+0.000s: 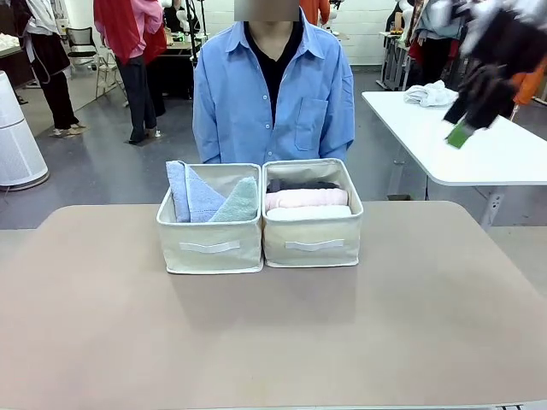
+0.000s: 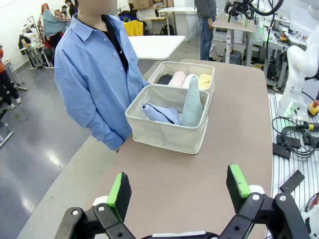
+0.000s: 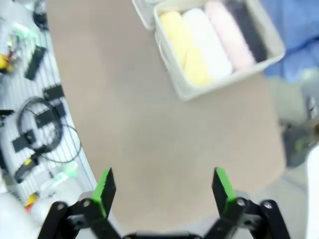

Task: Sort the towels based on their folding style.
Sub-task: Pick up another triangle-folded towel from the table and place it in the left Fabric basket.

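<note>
Busy workshop behind, beige surface (image 1: 273, 342) bare apart from two bins. Cones, light blue (image 1: 190, 195) and pale green (image 1: 240, 202), in left bin (image 1: 209, 248); pink (image 1: 305, 198), white (image 1: 308, 213), dark grey (image 2: 165, 79), yellow (image 3: 187, 47) rolls in right bin (image 1: 313, 243). Looks pretty much sorted. Left claw (image 2: 180, 190) and right claw (image 3: 164, 191) both wide open, holding nothing.

The left gripper (image 2: 178, 189) has a black linkage frame with round silver pivot screws and a bright green pad on each of its fingers (image 2: 119, 189). The right gripper (image 3: 163, 192) is built alike: black links, silver pivots, green pads. The person (image 1: 273, 90) on the far side wears a light blue collared shirt with a chest pocket, open over a black top.
</note>
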